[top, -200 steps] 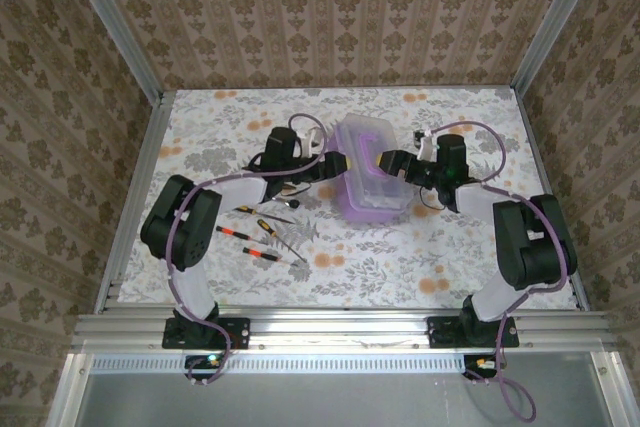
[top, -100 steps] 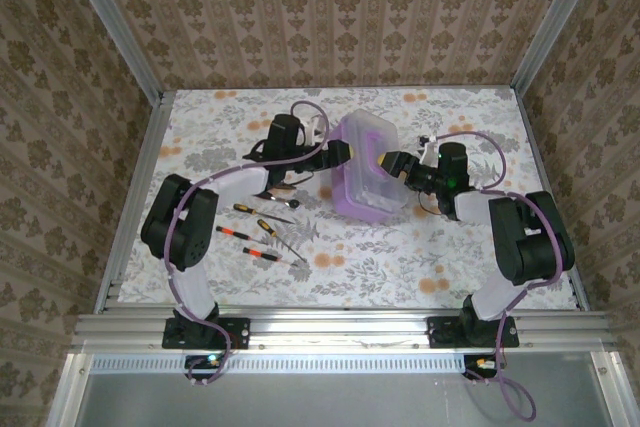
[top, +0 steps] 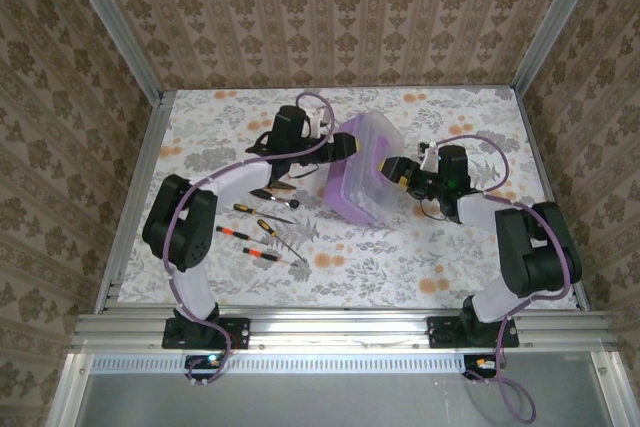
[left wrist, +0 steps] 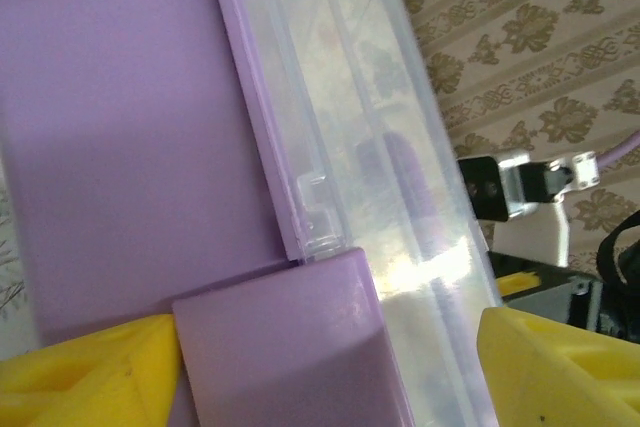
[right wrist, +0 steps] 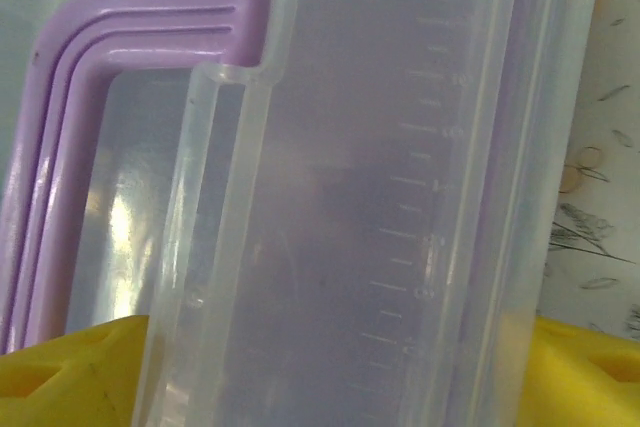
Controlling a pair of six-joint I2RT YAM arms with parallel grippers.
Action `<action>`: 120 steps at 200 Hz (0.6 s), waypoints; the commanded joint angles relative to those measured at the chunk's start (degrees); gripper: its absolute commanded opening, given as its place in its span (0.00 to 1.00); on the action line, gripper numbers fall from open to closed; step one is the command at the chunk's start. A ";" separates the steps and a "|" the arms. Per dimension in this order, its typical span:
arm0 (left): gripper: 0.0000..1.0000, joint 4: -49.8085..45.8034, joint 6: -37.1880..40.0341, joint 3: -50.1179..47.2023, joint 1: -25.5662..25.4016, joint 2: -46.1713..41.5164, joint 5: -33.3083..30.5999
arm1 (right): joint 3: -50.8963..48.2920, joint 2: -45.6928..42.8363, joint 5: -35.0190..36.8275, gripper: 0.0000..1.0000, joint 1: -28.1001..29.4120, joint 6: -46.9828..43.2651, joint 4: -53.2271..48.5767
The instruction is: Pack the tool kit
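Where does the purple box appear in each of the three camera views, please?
Top view: the box is tilted near the picture's centre, gripped between the left hand and the right hand.
Left wrist: the box spans the frame, purple base left, clear lid right.
Right wrist: the clear lid crosses the middle, purple handle upper left.
Shared landmark: the clear lid.

Floral-print table [top: 450, 247], damask-patterned walls [top: 330, 17], aluminium frame posts [top: 110, 22]

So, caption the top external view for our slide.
Left tool and right tool hold the tilted purple clear-lidded plastic box.
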 commanded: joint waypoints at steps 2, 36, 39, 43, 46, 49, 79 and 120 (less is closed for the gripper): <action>0.78 3.13 1.06 2.81 -2.78 -0.05 3.93 | -3.01 2.57 9.06 0.89 2.84 -8.84 -24.30; 0.78 2.59 1.30 2.96 -3.20 -0.40 3.94 | -1.03 -1.25 12.48 0.92 2.05 -11.29 -29.39; 0.78 2.59 1.27 2.94 -3.24 -0.40 3.91 | -0.93 -1.56 12.50 0.93 1.93 -11.41 -29.55; 0.78 2.56 1.23 2.86 -3.16 -0.40 3.94 | -0.84 -1.99 12.50 0.93 1.76 -11.60 -29.56; 0.78 2.59 1.23 2.85 -3.21 -0.40 3.92 | -0.75 -2.24 12.51 0.93 1.64 -11.72 -29.59; 0.78 2.59 1.23 2.79 -3.31 -0.40 3.93 | -0.63 -2.45 12.51 0.93 1.47 -11.79 -29.68; 0.78 3.85 0.49 1.17 -3.33 -0.22 4.02 | 1.46 -4.11 12.51 0.94 0.60 -12.93 -30.71; 0.78 4.26 0.27 -1.39 -3.08 -1.05 3.90 | 4.69 -4.63 11.47 0.94 0.46 -13.70 -30.69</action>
